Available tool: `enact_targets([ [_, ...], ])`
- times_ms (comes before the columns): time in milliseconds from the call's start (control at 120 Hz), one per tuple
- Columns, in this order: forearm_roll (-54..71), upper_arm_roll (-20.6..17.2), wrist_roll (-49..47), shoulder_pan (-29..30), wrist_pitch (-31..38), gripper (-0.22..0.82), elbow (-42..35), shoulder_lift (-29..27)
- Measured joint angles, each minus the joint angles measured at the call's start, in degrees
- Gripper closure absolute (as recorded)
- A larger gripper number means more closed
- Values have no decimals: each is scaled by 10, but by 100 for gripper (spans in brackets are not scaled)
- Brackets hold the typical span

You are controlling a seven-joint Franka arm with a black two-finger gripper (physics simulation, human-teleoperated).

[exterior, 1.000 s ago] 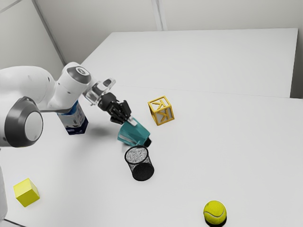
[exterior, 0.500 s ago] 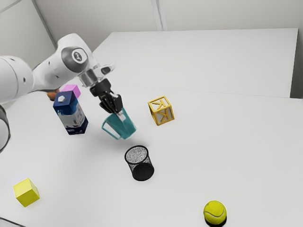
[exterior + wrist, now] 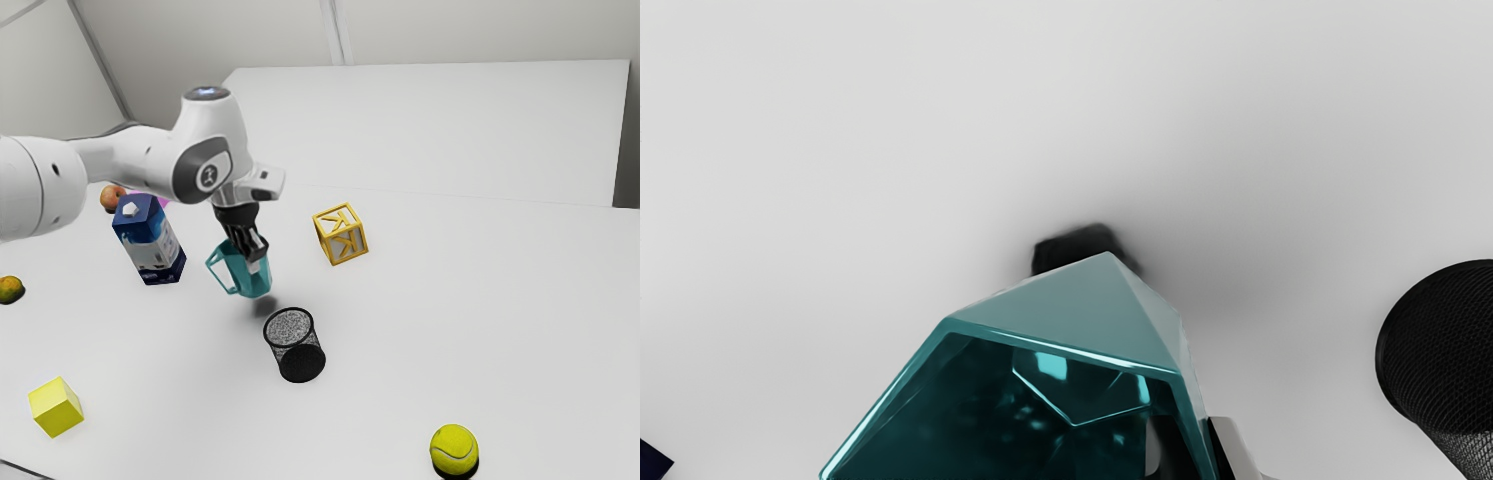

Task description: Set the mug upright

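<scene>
Mug (image 3: 243, 277) in the air now, mouth up and close to upright, hung just beyond the pencil cup (image 3: 290, 350), its shadow cast on the bench (image 3: 400, 330) below. Its wall is pinched by the gripper (image 3: 1190, 445), one finger inside, one outside. The righting looks all but made; whether a slight tilt is left cannot be told. What's called for next, by the look of it: base levelled, mug lowered gently, grip released only once the base is seated flat.

Around the pencil cup: the milk carton (image 3: 150, 240) is seen beyond it on the exterior view's left, the letter block (image 3: 340, 234) beyond it on the right. The closest obstacle is the pencil cup itself; it could be knocked if the mug were swung that way.
</scene>
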Motion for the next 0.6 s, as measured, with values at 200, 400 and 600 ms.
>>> enact_targets([
  [200,14,0,-20,0,30,78,-1,21],
  [400,15,0,-38,0,39,78,-8,30],
  [600,11,0,-51,1,45,78,-14,42],
])
